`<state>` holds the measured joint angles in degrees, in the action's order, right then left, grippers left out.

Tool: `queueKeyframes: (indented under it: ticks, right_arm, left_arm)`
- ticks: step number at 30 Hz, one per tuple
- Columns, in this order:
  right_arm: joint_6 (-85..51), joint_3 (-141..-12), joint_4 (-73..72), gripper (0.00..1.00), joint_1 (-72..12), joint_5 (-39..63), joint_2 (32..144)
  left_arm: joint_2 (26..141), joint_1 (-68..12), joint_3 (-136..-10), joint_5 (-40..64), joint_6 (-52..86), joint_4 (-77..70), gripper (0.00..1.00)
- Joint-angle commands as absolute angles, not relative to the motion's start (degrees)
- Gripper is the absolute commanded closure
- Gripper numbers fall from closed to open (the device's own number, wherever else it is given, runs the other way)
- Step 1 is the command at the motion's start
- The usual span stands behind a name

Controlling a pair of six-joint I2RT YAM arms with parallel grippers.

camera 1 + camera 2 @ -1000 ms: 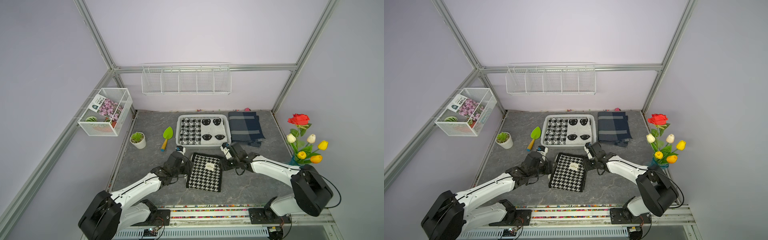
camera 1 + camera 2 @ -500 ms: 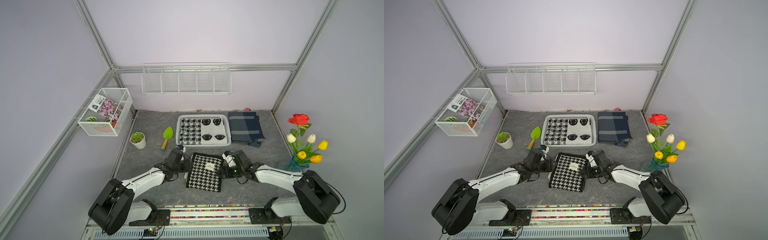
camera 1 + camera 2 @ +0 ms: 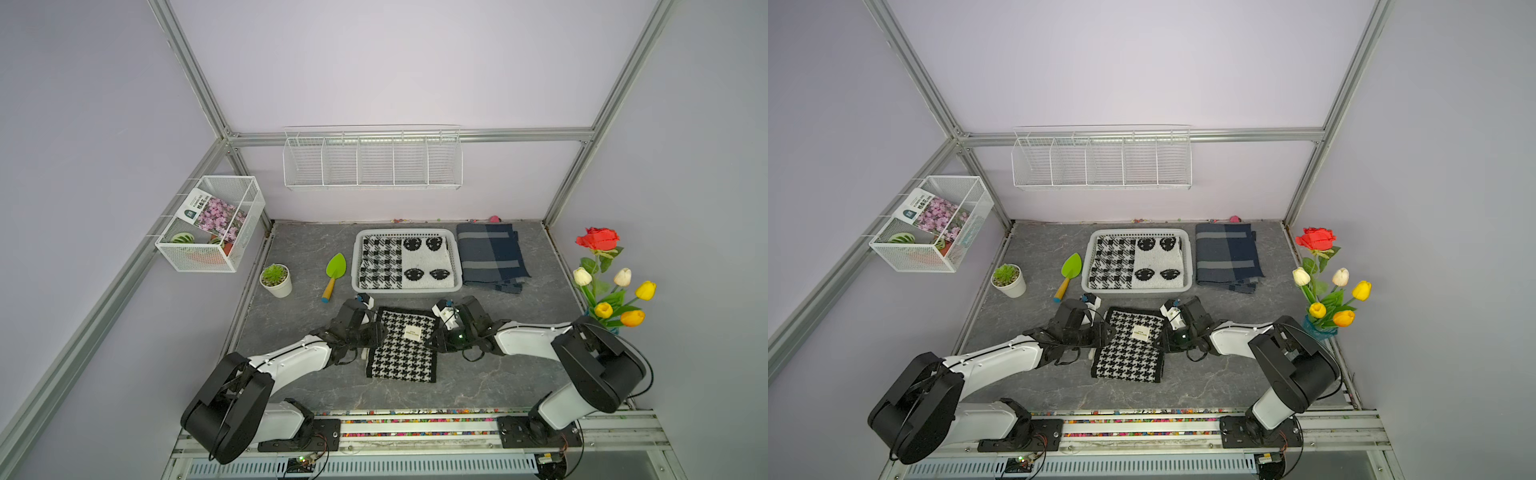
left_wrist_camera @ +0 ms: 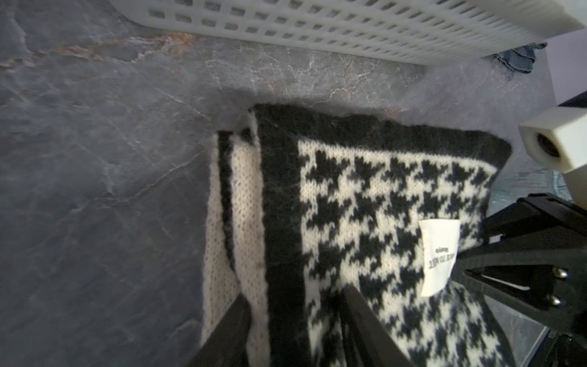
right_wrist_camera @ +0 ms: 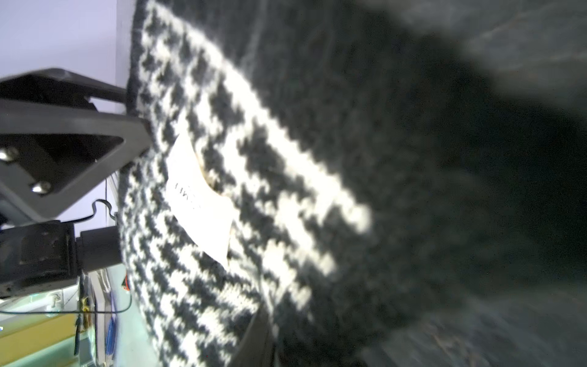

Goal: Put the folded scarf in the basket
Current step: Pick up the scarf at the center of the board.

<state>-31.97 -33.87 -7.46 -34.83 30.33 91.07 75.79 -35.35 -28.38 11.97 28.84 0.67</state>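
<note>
My left pincer (image 4: 293, 295) stood part open astride the left edge of the scarf (image 3: 399, 361), one finger (image 4: 228, 327) against the white under-layers and its mate on the checked top; whether they pinched, I could not tell; my right pincer (image 3: 434, 338) was nipped close on the opposite edge, the knit bunched up against my wrist camera, though that view was blurred; a white label (image 3: 412, 333) sat on the scarf between my two pincers; the scarf lay folded and flat on the grey table (image 3: 291, 374), outside the basket (image 3: 407, 289), its far edge near the basket's near wall but apart from it; inside the basket lay a folded black-and-white knit (image 3: 405, 262), half checked, half white with four dark ovals; a blue cloth (image 3: 490, 253) lay just beside the basket on my right; on my left, a green trowel (image 3: 334, 270) lay near the basket, and a small potted plant (image 3: 275, 280) stood beyond it; flowers (image 3: 602, 282) stood at the far right edge; a mesh box (image 3: 212, 224) hung on the left wall, a wire rack (image 3: 372, 160) on the back wall.
</note>
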Motion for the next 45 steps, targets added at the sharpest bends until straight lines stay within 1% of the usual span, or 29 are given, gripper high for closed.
queueKeyframes:
  ticks: [1,3,4,6,7,10,12,17,20,22,23,25,28,30,32,33,35,37,38,40,41,42,45]
  right_arm:
    - [-29.51,-33.94,-0.74,0.85,-34.78,26.39,92.05]
    - [-28.03,-34.19,1.35,0.86,-34.59,24.37,91.08]
    - [-27.11,-34.54,2.63,0.86,-34.53,23.27,90.35]
    - [-26.21,-34.65,4.03,0.86,-34.53,22.43,89.41]
    - [-26.02,-34.48,4.04,0.84,-34.50,22.34,88.81]
    - [-25.81,-34.32,4.43,0.82,-34.54,22.10,88.23]
    - [-25.92,-34.28,4.09,0.80,-34.55,23.03,88.24]
    - [-26.13,-34.09,3.91,0.78,-34.53,23.15,87.67]
    - [-26.44,-33.84,3.37,0.71,-34.54,23.50,87.49]
    - [-26.73,-33.80,3.04,0.63,-34.60,24.20,87.76]
    - [-27.02,-33.67,2.82,0.57,-34.63,24.43,87.90]
    - [-27.42,-33.49,2.40,0.51,-34.67,24.88,88.31]
    - [-27.52,-33.49,2.63,0.46,-35.22,24.78,88.79]
    - [-27.82,-33.15,2.64,0.44,-35.59,24.04,88.43]
    - [-28.05,-32.99,2.34,0.44,-35.68,24.18,88.55]
    - [-28.16,-32.95,2.12,0.43,-35.68,24.42,88.79]
    - [-28.39,-33.05,1.85,0.44,-35.68,24.75,89.70]
    - [-28.22,-33.47,2.10,0.46,-35.75,24.99,90.80]
    - [-28.17,-33.58,1.98,0.51,-35.69,25.47,91.27]
    - [-28.43,-33.53,1.36,0.62,-35.77,26.10,91.89]
    - [-28.47,-33.51,1.06,0.72,-35.76,26.11,92.02]
    - [-28.25,-33.64,1.01,0.80,-35.69,26.31,91.92]
    - [-27.85,-33.67,0.56,0.94,-35.73,27.51,90.62]
  left_arm:
    - [76.09,-35.25,-27.58,13.79,29.36,0.29,0.54]
    - [75.35,-35.25,-27.72,12.76,29.23,1.27,0.53]
    - [74.64,-35.29,-27.79,10.98,29.27,2.29,0.51]
    - [73.12,-35.25,-27.83,6.75,29.05,4.17,0.42]
    - [72.25,-35.24,-27.61,5.25,28.25,4.35,0.40]
    - [70.80,-35.00,-25.65,3.60,29.15,1.97,0.34]
    - [71.51,-34.73,-25.46,5.77,28.80,0.69,0.33]
    - [75.97,-34.65,-24.58,16.74,29.62,-6.03,0.34]
    - [79.10,-34.79,-24.24,22.32,30.60,-8.86,0.36]
    - [81.16,-35.26,-23.96,23.59,31.72,-9.14,0.38]
    - [82.14,-35.47,-23.78,23.61,32.24,-8.66,0.41]
    - [83.43,-35.98,-23.36,23.35,32.84,-7.90,0.48]
    - [83.24,-36.78,-22.77,22.13,33.90,-7.31,0.61]
    - [82.38,-37.38,-22.46,22.52,34.22,-7.57,0.82]
    - [81.88,-37.78,-22.07,23.62,34.75,-8.59,0.96]
    - [81.74,-37.88,-21.92,24.21,34.91,-9.25,1.00]
    - [82.11,-37.97,-21.61,25.14,35.37,-10.32,1.00]
    - [82.54,-37.92,-21.62,25.53,35.42,-10.37,1.00]
    - [82.68,-37.96,-21.43,25.90,35.53,-10.77,1.00]
    - [82.70,-37.96,-21.22,26.10,35.94,-11.42,1.00]
    - [82.42,-37.97,-21.10,26.26,36.03,-11.82,1.00]
    - [82.16,-37.92,-20.93,26.44,36.08,-12.23,1.00]
    - [80.86,-37.94,-20.56,27.15,36.39,-13.73,1.00]
